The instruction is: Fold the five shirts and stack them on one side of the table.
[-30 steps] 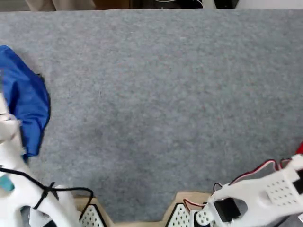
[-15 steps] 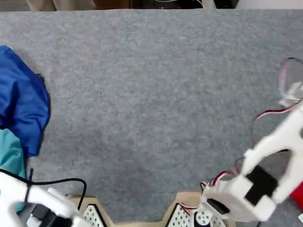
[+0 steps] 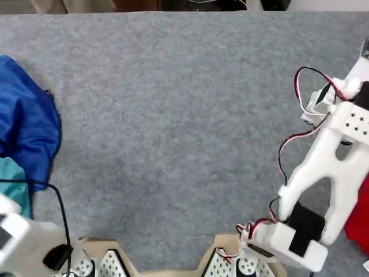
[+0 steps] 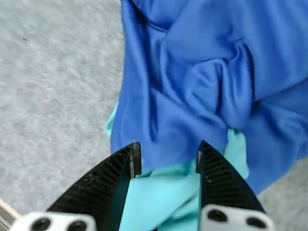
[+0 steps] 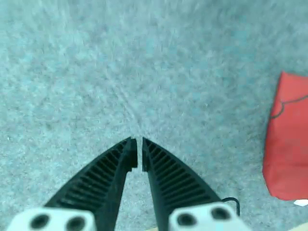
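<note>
A crumpled, glossy royal-blue fabric shirt (image 3: 29,133) lay at the left edge of the grey felt-covered surface (image 3: 184,104). A bright turquoise fabric shirt (image 3: 11,184) stuck out from under its near edge, the two touching. The left gripper (image 4: 166,156) hung over the line where blue overlapped turquoise, its black ribbed jaws spread well apart with nothing between them; whether the tips touched the cloth could not be told. The white left arm (image 3: 17,242) sat at the near-left corner, with a thin black cable (image 3: 57,202) looping beside it.

A flat, straight-edged red fabric shirt (image 3: 358,213) lay at the near-right edge of the surface, partly behind the white right arm (image 3: 323,167), which carried red and black wires (image 3: 300,86). The right gripper (image 5: 137,147) pointed down at bare grey felt, its jaws drawn almost together with only a sliver of gap, gripping nothing. The red shirt lay apart from it, off to one side
</note>
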